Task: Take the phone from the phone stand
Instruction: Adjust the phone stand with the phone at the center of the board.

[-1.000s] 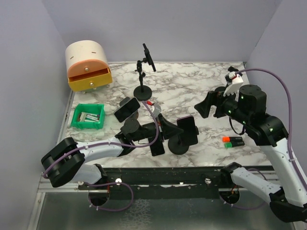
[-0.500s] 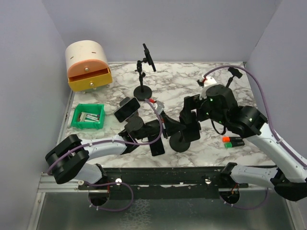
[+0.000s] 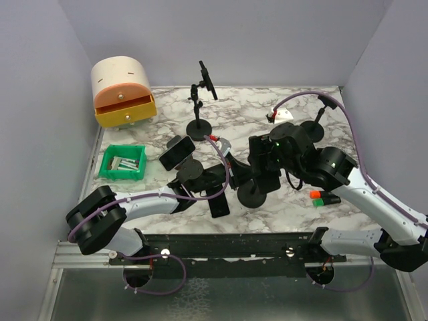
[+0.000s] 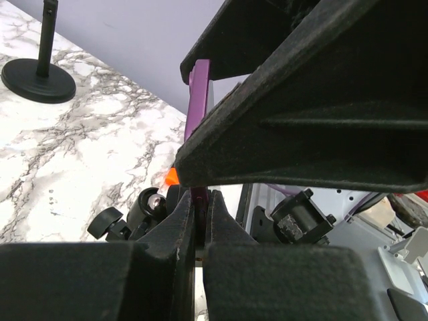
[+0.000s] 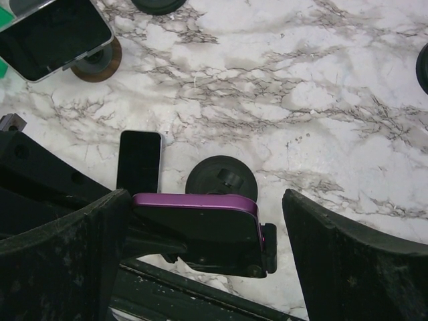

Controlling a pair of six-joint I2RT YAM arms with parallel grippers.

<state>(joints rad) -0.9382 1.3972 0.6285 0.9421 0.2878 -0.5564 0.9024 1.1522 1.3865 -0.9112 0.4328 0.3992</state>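
Top external view: the left arm lies low across the counter (image 3: 247, 114), reaching from its base toward the middle. Its tool (image 3: 234, 176) points right at the stand (image 3: 253, 195). The right arm arches up from the right, folds back toward the middle and hangs its tool (image 3: 265, 167) at a slant over the same stand, hiding most of what sits in it.

Right wrist view looks down that tool. Its fingers (image 5: 67, 254) are spread wide, one at each end of the phone (image 5: 197, 217), whose purple-cased top edge shows between them. One finger is just beside the phone's end; whether either touches it I cannot tell. The phone sits upright in the stand's clamp, above the round black base on the counter. This view also shows the layout around it: a second phone (image 5: 139, 160) lies flat just beside the base, and a third phone (image 5: 53, 33) rests at the top left on a brown foot.

Left wrist view gives the other side. The left tool's fingers (image 4: 167, 227) are pressed nearly together with only a slit between them, and the phone's purple edge runs up from that slit. Whether they pinch anything cannot be told. The right tool's black finger fills the upper right, and a bare stand (image 4: 37, 77) sits far left on the counter.
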